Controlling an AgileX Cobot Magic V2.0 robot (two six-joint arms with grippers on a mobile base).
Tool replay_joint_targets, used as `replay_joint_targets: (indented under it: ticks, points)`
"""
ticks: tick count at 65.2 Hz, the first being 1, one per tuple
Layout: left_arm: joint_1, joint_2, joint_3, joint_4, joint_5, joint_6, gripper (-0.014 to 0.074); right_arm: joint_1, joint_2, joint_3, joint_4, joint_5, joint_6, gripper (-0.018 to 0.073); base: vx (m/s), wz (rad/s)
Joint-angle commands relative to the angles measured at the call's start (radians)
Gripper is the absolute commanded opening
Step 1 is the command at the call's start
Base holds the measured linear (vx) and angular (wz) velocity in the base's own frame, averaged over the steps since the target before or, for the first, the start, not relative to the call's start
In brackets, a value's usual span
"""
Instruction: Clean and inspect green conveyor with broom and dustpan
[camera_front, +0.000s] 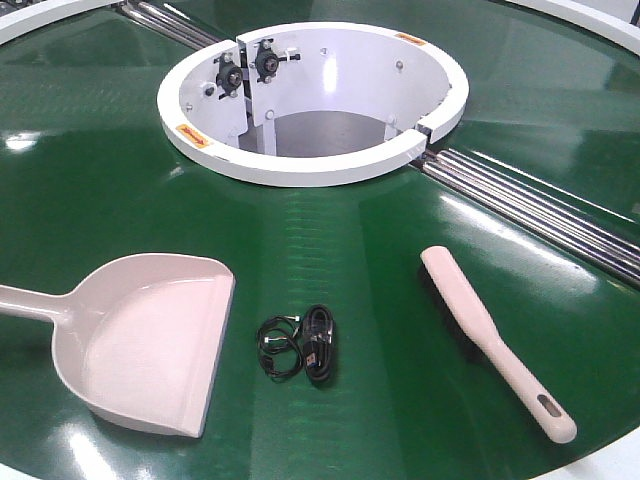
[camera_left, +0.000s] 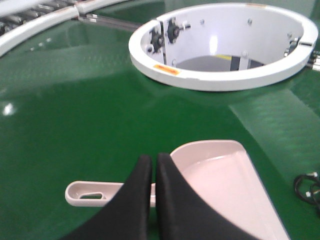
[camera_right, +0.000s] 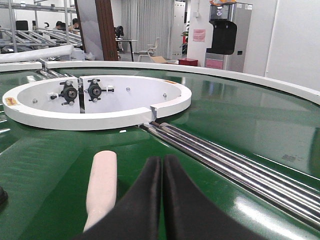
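The left claw (camera_left: 154, 161) has its two black fingers pressed together with only a thin seam between them and nothing held. It is held high above the belt and points toward the white hub (camera_left: 210, 80). The right claw (camera_right: 161, 162) is closed in the same way and is also empty. It points level toward the hub, with the rounded end of the broom (camera_right: 102, 185) lying just to its left on the belt. The only labels are small orange stickers (camera_front: 188, 131) on the hub's rim, and their print is too small to read. A pink notice (camera_right: 199, 35) on the far wall is also illegible. The conveyor (camera_front: 90, 200) is a glossy dark green belt ringing the hub. It reflects the ceiling lights and is crossed by strips of shiny metal rollers (camera_front: 540, 210). In the front view the pale pink dustpan (camera_front: 150, 340) lies flat at the near left, its straight lip facing right and its long handle running off the left edge. The left wrist view shows a slotted hole in the end of that handle. The pale pink broom (camera_front: 490, 335) lies well apart at the near right, set diagonally, with dark bristles along its lower edge and a slot in the near end of its handle. A coiled black cable (camera_front: 300, 345) lies between them, just beside the dustpan's lip. Neither arm appears in the front view.
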Motion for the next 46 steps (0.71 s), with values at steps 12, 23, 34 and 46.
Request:
replay_joint_targets:
  ticks: [12,23,34,46]
  points:
    - [0.003,0.063,-0.029,0.001,-0.076,-0.010,0.0000,0.000,-0.011,0.004,-0.005,-0.067,-0.002,-0.0008,0.00,0.00]
    - [0.003,0.075,-0.033,0.001,-0.096,-0.008,0.0056,0.000,-0.011,0.004,-0.005,-0.067,-0.002,-0.0008,0.00,0.00]
    - [0.003,0.075,-0.033,0.001,-0.102,-0.005,0.0226,0.000,-0.011,0.004,-0.005,-0.067,-0.002,-0.0008,0.00,0.00]
    - [0.003,0.075,-0.033,-0.002,-0.082,0.043,0.0405,0.000,-0.011,0.004,-0.005,-0.067,-0.002,-0.0008,0.00,0.00]
